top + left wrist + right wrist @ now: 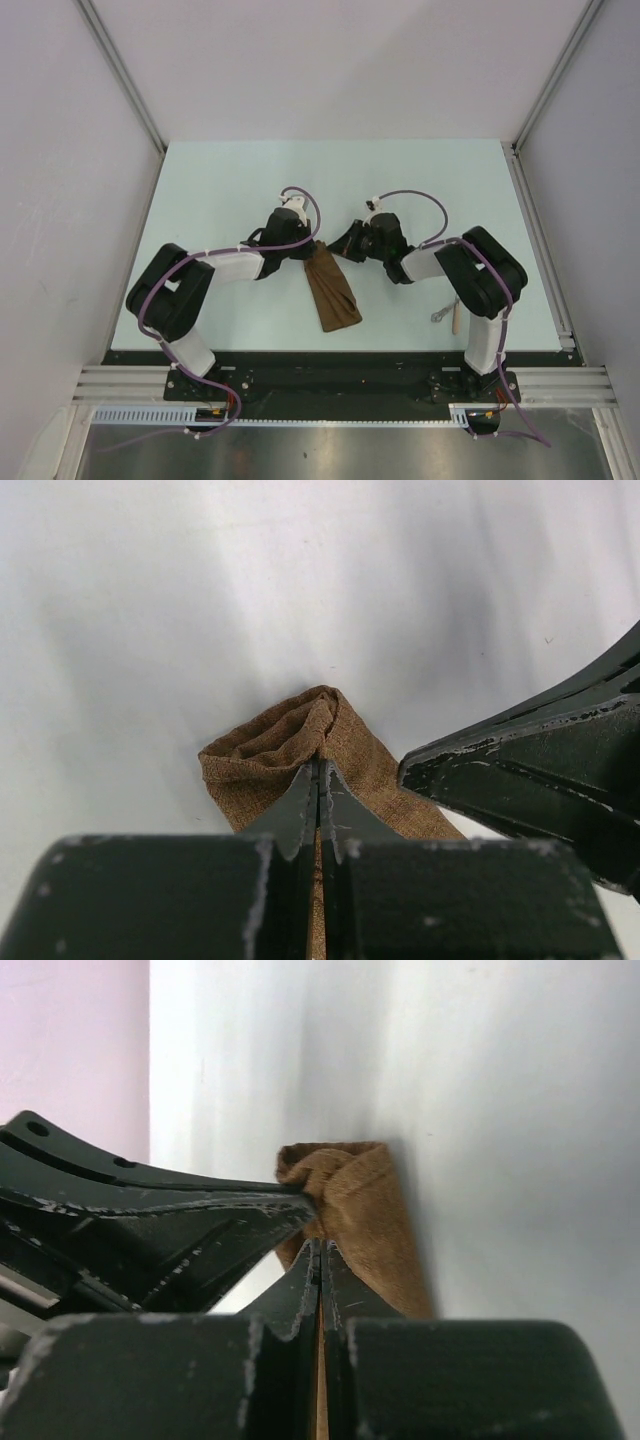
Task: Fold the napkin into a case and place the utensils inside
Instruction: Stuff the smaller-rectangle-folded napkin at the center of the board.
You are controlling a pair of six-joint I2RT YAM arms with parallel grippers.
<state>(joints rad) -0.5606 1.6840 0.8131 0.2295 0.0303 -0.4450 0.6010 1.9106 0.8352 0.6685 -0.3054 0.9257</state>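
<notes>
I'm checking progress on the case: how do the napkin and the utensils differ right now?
The napkin is dark brown cloth in a narrow strip; the utensils are smaller, silver with a pale tan handle. The left gripper pinches the napkin's far end, the right gripper is shut just beside it; the utensils lie untouched by the right arm's base. Both are on the table.

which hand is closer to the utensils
Right. The right hand is beside the napkin on the utensils' side; the left hand pinches it just beyond, farther off.
</notes>
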